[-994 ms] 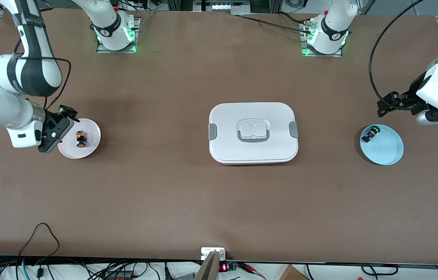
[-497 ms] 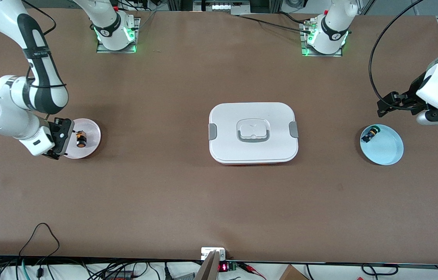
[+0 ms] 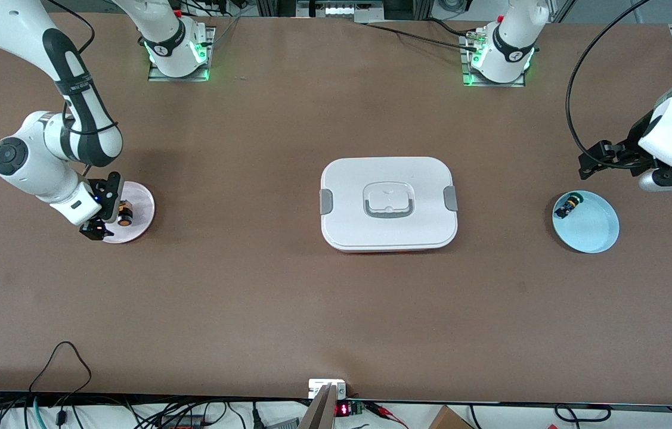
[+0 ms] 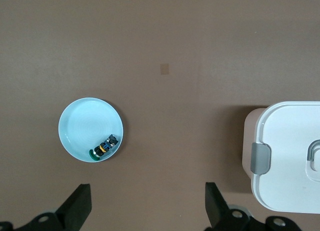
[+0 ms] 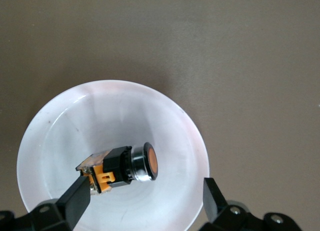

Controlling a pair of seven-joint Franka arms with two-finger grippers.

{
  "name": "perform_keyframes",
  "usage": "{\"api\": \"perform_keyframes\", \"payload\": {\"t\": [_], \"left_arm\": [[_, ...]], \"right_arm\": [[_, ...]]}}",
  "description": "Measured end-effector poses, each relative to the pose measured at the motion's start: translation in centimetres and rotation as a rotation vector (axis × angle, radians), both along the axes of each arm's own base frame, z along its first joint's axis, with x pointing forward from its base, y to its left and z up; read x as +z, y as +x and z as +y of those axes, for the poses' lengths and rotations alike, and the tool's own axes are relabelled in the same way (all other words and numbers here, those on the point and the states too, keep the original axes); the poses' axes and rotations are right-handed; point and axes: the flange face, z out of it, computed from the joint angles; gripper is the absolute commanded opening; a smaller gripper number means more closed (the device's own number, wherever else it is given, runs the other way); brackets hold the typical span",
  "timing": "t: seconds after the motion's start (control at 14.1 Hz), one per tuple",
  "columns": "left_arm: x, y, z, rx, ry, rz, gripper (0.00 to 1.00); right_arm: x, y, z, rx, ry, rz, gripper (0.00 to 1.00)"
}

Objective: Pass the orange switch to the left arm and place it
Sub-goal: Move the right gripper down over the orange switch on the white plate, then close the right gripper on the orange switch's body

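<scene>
At the frame's left, the right end effector [image 3: 108, 210] hangs over the pink plate [image 3: 140, 210], fingers spread wide and empty around the orange switch [image 3: 124, 213] lying in it. The box [image 3: 388, 203] sits mid-frame. At right, the left end effector [image 3: 595, 162] waits, wide open and empty, above the blue plate [image 3: 593, 229].

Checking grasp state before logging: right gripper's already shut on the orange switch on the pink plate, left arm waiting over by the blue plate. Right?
Not quite. The right gripper is open, its fingers either side of the orange switch, which lies loose on the pink plate; the right wrist view shows it. The left gripper does wait by the blue plate.
</scene>
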Motion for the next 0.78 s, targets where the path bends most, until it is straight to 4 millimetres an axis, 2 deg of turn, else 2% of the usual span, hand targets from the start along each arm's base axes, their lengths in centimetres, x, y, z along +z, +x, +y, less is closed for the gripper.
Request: {"api": "perform_keyframes", "payload": {"t": [0.78], "left_arm": [[0.0,0.0,0.2,0.003,0.0,0.0,1.0]], "right_arm": [[-2.0,-2.3,0.2,0.052,-0.006,-0.019,1.0]]}}
